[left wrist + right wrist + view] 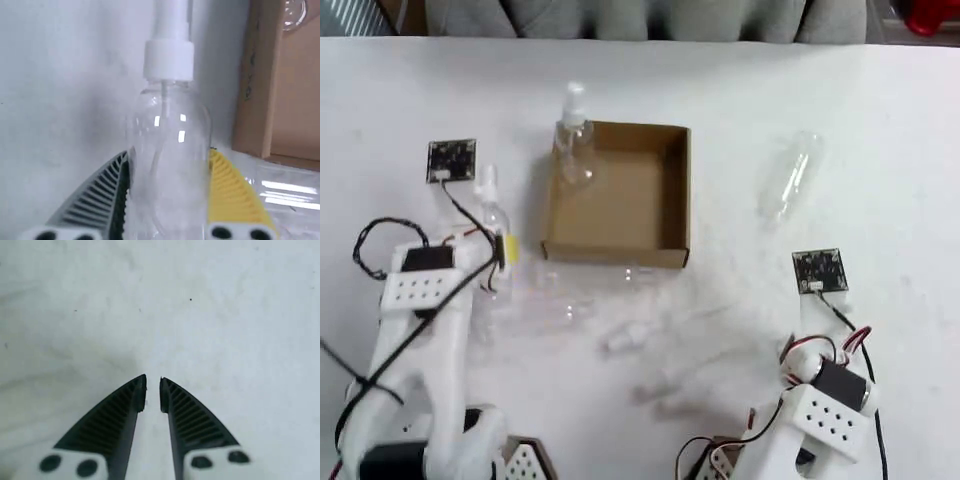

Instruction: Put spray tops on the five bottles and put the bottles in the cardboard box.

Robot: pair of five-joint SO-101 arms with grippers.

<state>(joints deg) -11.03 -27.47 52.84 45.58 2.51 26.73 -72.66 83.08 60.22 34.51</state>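
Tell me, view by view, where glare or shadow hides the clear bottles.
High view: the bright white table washes out the clear bottles lying before the cardboard box, leaving faint glints. Left wrist view: small square highlights sit on the bottle in the left gripper. Right wrist view: a soft shadow lies on the table ahead of the right gripper.

White table (880, 120), bearing: cardboard box (615, 250) at centre; clear bottle (788, 178) lying at its 2 o'clock; loose spray top (623, 340) at 6 o'clock; circuit boards (451, 160) at 10 and 4 o'clock.
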